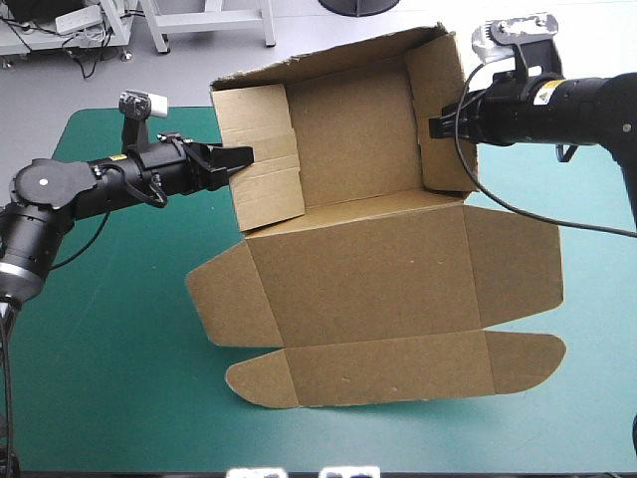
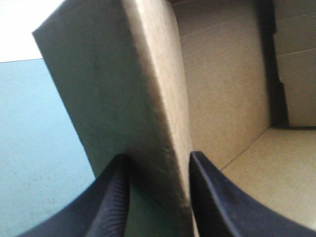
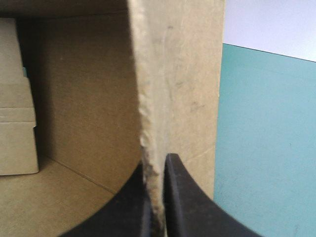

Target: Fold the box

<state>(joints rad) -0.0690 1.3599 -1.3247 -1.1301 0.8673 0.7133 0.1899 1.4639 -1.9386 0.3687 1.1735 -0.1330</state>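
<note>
The brown box (image 1: pixel 358 289) is held up as an open tray above the far side of the table, its lid hanging down toward the front. My left gripper (image 1: pixel 237 159) is closing on the tray's folded left wall (image 1: pixel 264 189) from outside. In the left wrist view its fingers (image 2: pixel 111 197) straddle that thick wall (image 2: pixel 148 98), and the gripper (image 2: pixel 159 157) is closing on it. My right gripper (image 1: pixel 438 126) pinches the upright right wall (image 1: pixel 443 70). The right wrist view shows that gripper (image 3: pixel 158 162) shut on the wall's edge (image 3: pixel 177 74), with the tray's inside (image 3: pixel 79 98) beside it.
The lid's side flaps (image 1: pixel 513 264) and long front tuck flap (image 1: pixel 398 370) hang over the teal-green cover (image 1: pixel 119 349). Bare cover shows to the left of the box and along the right edge (image 1: pixel 597 329).
</note>
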